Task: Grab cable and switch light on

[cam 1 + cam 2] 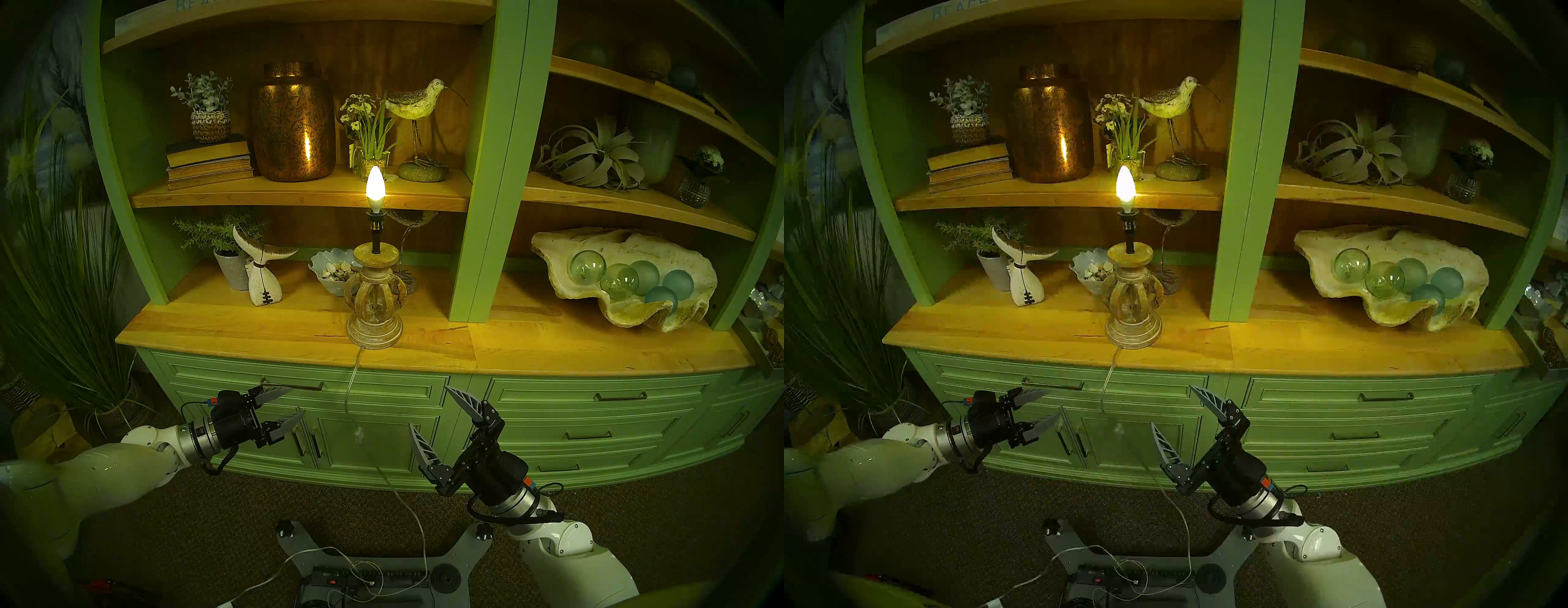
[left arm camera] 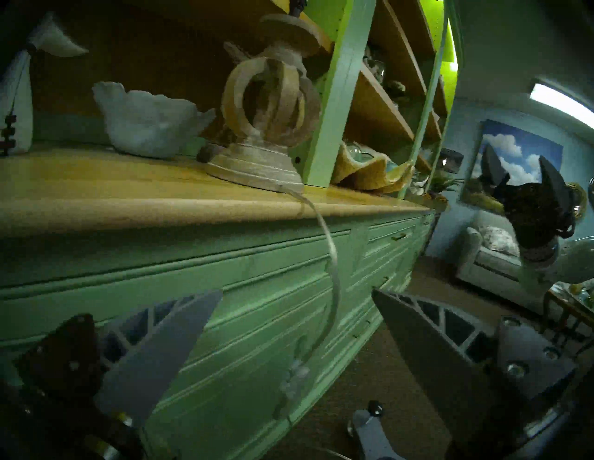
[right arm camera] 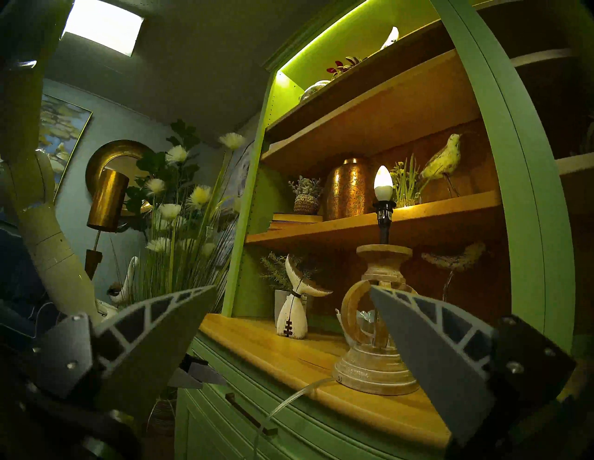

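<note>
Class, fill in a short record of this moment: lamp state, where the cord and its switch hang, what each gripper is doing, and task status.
light: bulb glowing, on the wooden counter
cable: cable hangs off the counter edge down the cabinet front; inline switch dangles free
left gripper: left gripper open, empty, left of the cable
right gripper: right gripper open, empty, right of the switch
status: light on; nothing gripped

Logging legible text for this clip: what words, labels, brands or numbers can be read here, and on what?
"BEAC": partial pale letters, cut off by the frame edge, on the sign lying on the top shelf.
Power strip on the robot's base: small markings, too small to read.
Stacked books: no readable titles.
Nothing else carries legible text.
</note>
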Tool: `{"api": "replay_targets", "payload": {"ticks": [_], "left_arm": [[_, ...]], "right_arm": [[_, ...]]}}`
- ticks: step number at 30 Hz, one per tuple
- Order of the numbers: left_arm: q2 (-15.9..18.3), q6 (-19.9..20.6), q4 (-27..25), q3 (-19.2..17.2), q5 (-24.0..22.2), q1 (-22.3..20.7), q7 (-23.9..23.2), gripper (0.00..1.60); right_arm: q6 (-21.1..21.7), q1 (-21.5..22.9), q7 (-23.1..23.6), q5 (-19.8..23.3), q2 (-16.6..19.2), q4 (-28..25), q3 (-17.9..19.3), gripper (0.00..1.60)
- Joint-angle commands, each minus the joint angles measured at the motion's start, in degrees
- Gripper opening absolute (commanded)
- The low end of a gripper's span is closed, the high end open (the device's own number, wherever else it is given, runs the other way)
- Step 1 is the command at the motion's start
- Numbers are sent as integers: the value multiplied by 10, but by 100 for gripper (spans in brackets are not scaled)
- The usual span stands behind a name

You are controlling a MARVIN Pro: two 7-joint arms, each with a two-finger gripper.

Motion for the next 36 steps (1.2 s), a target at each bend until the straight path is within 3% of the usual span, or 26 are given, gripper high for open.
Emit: {"api": "replay_targets", "payload": {"ticks": [1, 10, 20, 30, 36], "left_arm": [[12, -59, -64, -29, -12, -1, 26, 160], [36, -79, -142, -42, -35, 20, 35, 160], [98, -84, -232, -37, -40, 68, 94, 160], [154, -99, -319, -17, -34, 133, 209, 160], [184, -126, -368, -11, -8, 155, 279, 160]], "right_arm": [[-3, -16, -5, -15, -8, -16, 9, 160], [-3, -11, -23, -32, -25, -1, 37, 160], [-3, -8, -48, -53, -47, 8, 65, 160], [-3, -4, -72, -87, -76, 14, 85, 160], [-3, -6, -82, -104, -85, 15, 100, 160]]}}
